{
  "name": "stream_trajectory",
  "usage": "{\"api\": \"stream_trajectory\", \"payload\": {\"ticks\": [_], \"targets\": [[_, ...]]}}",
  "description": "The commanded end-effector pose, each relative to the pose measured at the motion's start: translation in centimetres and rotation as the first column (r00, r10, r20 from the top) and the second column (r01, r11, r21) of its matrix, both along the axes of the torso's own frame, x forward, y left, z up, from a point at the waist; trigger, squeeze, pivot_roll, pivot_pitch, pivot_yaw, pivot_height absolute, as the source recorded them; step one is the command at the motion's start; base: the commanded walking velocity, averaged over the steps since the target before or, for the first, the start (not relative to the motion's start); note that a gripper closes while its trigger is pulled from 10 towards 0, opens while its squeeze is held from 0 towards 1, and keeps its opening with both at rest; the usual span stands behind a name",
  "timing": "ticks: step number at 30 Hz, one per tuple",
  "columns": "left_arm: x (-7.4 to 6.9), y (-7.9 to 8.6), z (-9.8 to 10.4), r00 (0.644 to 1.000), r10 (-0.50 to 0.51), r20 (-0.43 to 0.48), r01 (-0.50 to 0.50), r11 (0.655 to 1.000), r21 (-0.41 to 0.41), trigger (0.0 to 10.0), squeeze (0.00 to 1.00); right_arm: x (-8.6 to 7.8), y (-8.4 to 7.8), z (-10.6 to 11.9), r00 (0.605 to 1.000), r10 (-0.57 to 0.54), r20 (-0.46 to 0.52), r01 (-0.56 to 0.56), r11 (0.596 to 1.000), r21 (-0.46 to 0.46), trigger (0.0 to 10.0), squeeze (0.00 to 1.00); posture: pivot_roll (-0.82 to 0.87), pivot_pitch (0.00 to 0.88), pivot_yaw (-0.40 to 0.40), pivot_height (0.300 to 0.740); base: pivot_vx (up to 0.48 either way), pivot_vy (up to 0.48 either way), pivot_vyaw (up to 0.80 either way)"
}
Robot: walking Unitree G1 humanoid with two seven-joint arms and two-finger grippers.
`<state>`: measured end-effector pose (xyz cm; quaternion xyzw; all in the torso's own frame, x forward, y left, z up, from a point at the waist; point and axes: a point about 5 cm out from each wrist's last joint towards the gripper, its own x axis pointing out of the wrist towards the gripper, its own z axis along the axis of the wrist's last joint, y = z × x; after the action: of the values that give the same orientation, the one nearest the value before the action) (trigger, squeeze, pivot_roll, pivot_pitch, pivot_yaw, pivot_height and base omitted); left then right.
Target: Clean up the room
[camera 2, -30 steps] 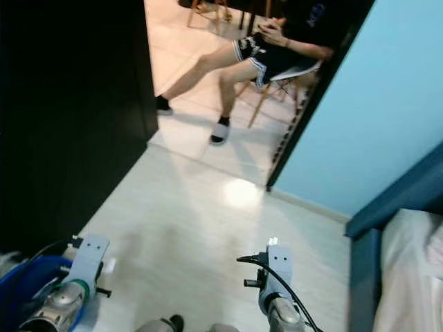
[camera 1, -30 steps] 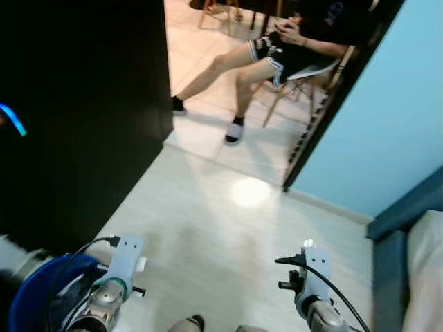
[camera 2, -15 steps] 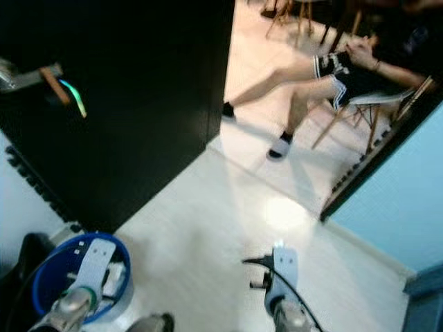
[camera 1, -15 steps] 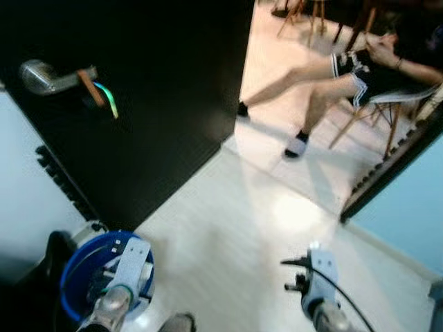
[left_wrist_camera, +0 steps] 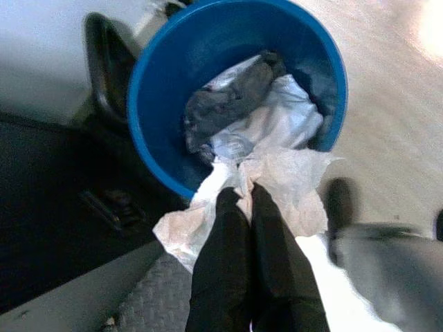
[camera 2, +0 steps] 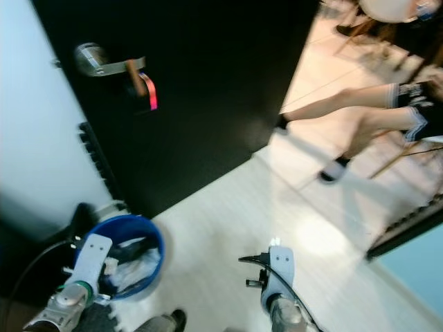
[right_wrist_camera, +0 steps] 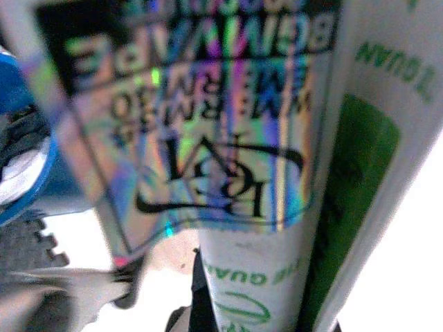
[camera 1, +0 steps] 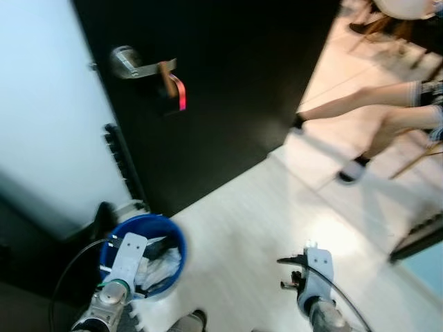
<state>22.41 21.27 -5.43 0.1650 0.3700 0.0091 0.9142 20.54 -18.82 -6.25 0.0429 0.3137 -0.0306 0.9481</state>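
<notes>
Now the left gripper (left_wrist_camera: 250, 200), shut on crumpled paper (left_wrist_camera: 277, 183), hangs at the bin (left_wrist_camera: 149, 83) rim's 6 o'clock; bin lies ahead at 12. Right gripper clamps a foil-labelled pack (right_wrist_camera: 228, 152).

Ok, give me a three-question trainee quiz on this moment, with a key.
1. True or false: the blue bin stands beside the black door.
2. What does the left end effector hold: A) crumpled white paper, B) a sock, C) a cup?
3. What is pressed close to the right wrist camera?

Key: 1 true. 2 A. 3 A white and green package with a holographic label.
</notes>
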Motion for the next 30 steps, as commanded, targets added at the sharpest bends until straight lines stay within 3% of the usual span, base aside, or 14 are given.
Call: {"api": "stream_trajectory", "payload": {"ticks": [1, 9, 11, 14, 17, 27, 30], "targets": [[-0.1, 0.1, -0.1, 1.0, -0.003, -0.008, 0.003, 1.0, 0.006, 10.0, 0.0, -0.2, -0.1, -0.1, 1.0, -0.009, -0.009, 0.009, 1.0, 0.0, 10.0, 0.0, 0.07, 0.008, -0.013, 0.74, 0.0, 0.0, 0.75], [0.6, 0.4, 0.5, 0.999, 0.012, 0.032, -0.013, 1.0, 0.019, 10.0, 0.0, 1.9, 0.0, 1.3, 0.996, -0.034, 0.086, 0.032, 0.999, 0.029, 10.0, 0.0, 0.07, 0.008, -0.013, 0.74, 0.0, 0.0, 0.75], [2.5, 0.4, 2.0, 0.993, 0.002, 0.118, -0.005, 1.0, 0.024, 10.0, 0.0, 3.8, 0.1, 2.7, 0.985, -0.051, 0.165, 0.042, 0.997, 0.059, 10.0, 0.0, 0.07, 0.01, -0.013, 0.74, 0.0, 0.0, 0.75], [3.3, 0.2, 2.6, 0.988, 0.001, 0.156, -0.003, 1.0, 0.015, 10.0, 0.0, 4.4, 0.3, 3.2, 0.98, -0.055, 0.192, 0.042, 0.997, 0.069, 10.0, 0.0, 0.07, 0.01, -0.013, 0.74, 0.0, 0.0, 0.74], [5.9, -0.8, 4.6, 0.97, 0.015, 0.242, -0.008, 1.0, -0.03, 10.0, 0.0, 6.1, 0.9, 4.6, 0.962, -0.076, 0.263, 0.047, 0.992, 0.116, 10.0, 0.0, 0.07, 0.008, -0.015, 0.74, 0.0, 0.0, 0.74], [7.0, -1.7, 5.5, 0.96, 0.0, 0.278, 0.014, 0.999, -0.047, 10.0, 0.0, 7.5, 1.7, 6.0, 0.933, -0.128, 0.335, 0.063, 0.978, 0.198, 10.0, 0.0, 0.07, 0.003, -0.013, 0.74, 0.0, 0.0, 0.74], [7.2, -2.2, 5.8, 0.954, -0.047, 0.297, 0.063, 0.997, -0.043, 10.0, 0.0, 7.8, 1.3, 6.4, 0.92, -0.172, 0.352, 0.099, 0.971, 0.217, 10.0, 0.0, 0.06, 0.012, -0.011, 0.74, 0.0, 0.0, 0.71]]}}
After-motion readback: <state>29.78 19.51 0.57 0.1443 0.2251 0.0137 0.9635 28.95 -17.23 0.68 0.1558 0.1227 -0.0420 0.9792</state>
